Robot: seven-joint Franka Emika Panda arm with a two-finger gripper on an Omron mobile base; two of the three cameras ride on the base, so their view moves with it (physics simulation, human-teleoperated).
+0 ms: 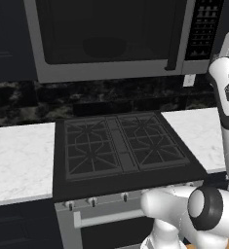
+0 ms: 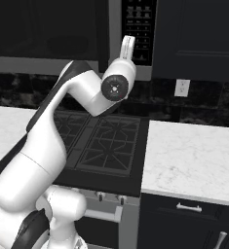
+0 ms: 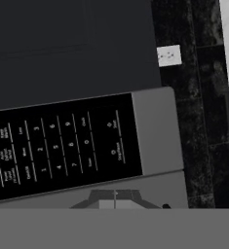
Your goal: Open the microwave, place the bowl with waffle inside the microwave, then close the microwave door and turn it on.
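while the gripper's state cannot be told, the microwave door (image 1: 106,36) sits shut.

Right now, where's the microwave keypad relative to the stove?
The keypad runs down the right end of the microwave, mounted above the gas stove. In the right base view it sits just behind the raised arm's wrist, left of the dark cabinet.

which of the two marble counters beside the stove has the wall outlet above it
The right counter, right of the stove: the white outlet sits on the dark backsplash above it. The left counter has none.
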